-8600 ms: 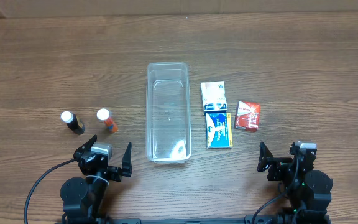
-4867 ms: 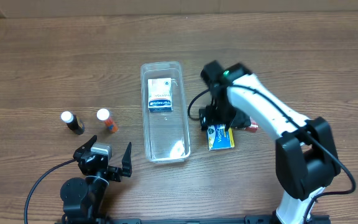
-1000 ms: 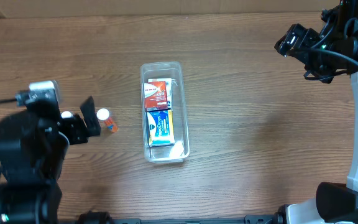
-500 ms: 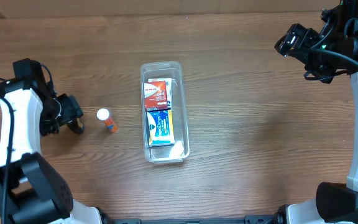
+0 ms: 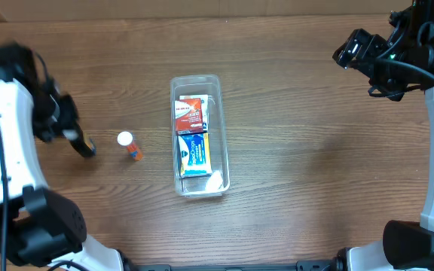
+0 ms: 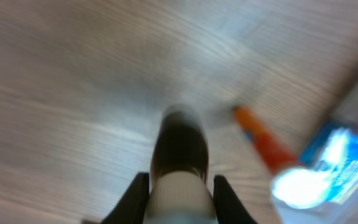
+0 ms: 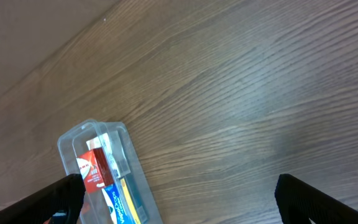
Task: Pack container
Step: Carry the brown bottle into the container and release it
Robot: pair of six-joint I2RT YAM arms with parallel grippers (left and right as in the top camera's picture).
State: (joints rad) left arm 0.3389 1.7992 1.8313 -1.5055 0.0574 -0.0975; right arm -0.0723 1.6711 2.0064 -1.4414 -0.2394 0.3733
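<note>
Left gripper (image 6: 179, 190) has shifted since 0.5 s ago: then it sat low over the dark bottle (image 6: 179, 146) far left of the container (image 5: 198, 81); now its fingers are clamped on the bottle's white-capped end. Overhead shows the bottle slanted. The left wrist view is motion-blurred, so I judge a lift is starting, but cannot tell whether the base has left the table (image 5: 300, 188).

Right gripper (image 7: 185, 202): unchanged, raised well to the container's right, fingers spread wide, holding nothing.

Container: centre of table, long axis running away from the robot. Inside are a red box (image 5: 190, 113) at the far end and a blue box (image 5: 194, 152) nearer the robot.

Orange bottle (image 5: 129, 145): lies between the container and the dark bottle, untouched.

Judgement: boxes are packed and two bottles remain. The grip sits at one end, so the bottle may swing during the carry.
</note>
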